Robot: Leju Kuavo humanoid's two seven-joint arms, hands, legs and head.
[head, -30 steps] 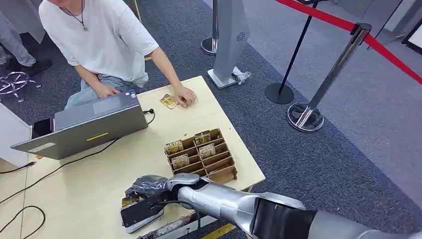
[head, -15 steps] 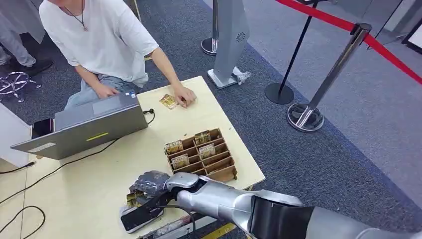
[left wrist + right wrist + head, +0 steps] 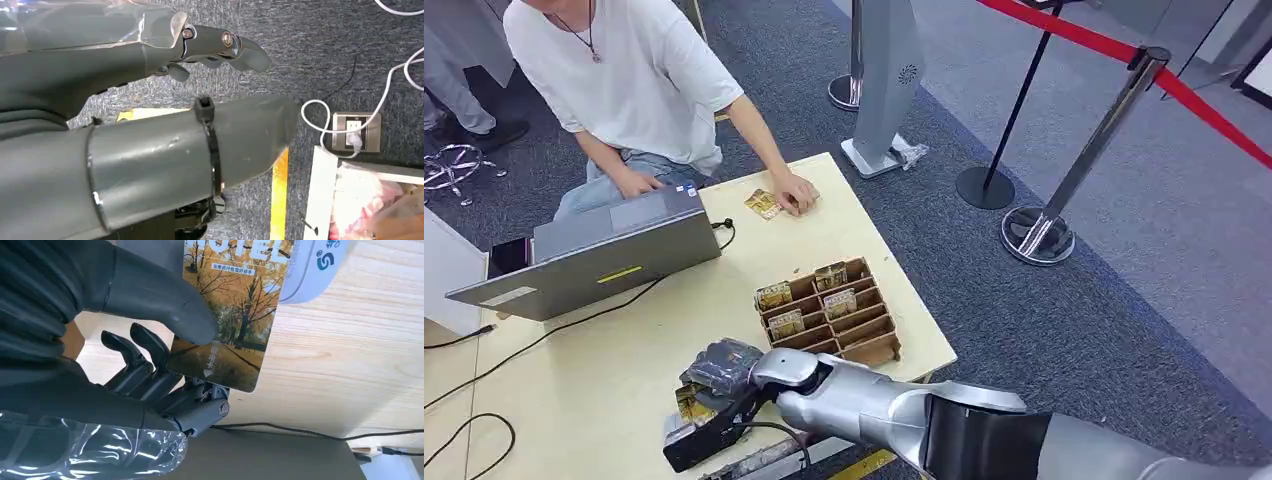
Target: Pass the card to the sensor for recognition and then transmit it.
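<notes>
My right hand (image 3: 720, 367) reaches across to the table's near left corner and pinches a card (image 3: 690, 404) printed with autumn trees. It holds the card just over the pale grey, white-rimmed sensor (image 3: 700, 436). In the right wrist view the thumb (image 3: 160, 302) presses the card (image 3: 235, 315) against the dark fingers (image 3: 145, 355), and the card's far end overlaps the sensor's pale rounded edge (image 3: 315, 265). My left hand (image 3: 150, 65) hangs beside the table over grey carpet, fingers apart and holding nothing.
A cardboard slotted box (image 3: 829, 310) with several cards stands mid-table. A person in a white shirt rests a hand (image 3: 796, 192) beside loose cards (image 3: 763, 203) at the far edge. A grey laptop (image 3: 594, 255) and its cables lie to the left. Stanchions (image 3: 1039, 232) stand beyond on the right.
My right hand has edged slightly left and tipped the card lower onto the sensor, so more of the sensor is covered. The person and box have not moved.
</notes>
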